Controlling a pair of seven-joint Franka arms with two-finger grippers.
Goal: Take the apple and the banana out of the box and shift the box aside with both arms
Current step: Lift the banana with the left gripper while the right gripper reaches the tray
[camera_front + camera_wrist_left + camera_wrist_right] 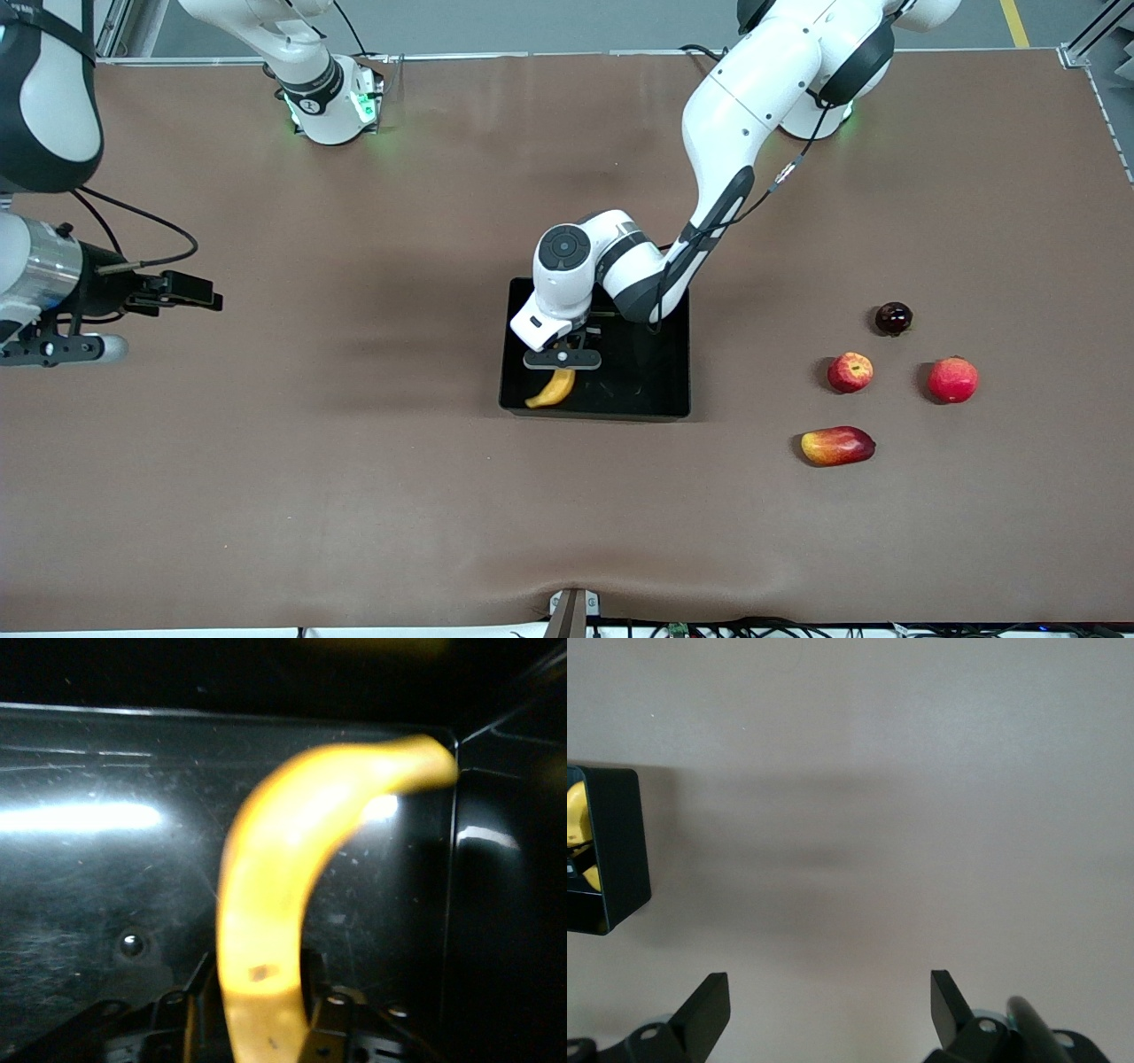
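The black tray lies at the table's middle. My left gripper is low inside it, closing on the yellow banana, whose free end points at the tray's wall nearest the front camera. In the left wrist view the banana runs out from between my fingers over the glossy tray floor. The red apple with a yellowish top sits on the table toward the left arm's end. My right gripper waits open and empty over bare table; its view shows the tray.
Near the apple lie a second round red fruit, a red-yellow mango nearer the front camera, and a tiny dark fruit farther from it. The brown table is bare around the tray.
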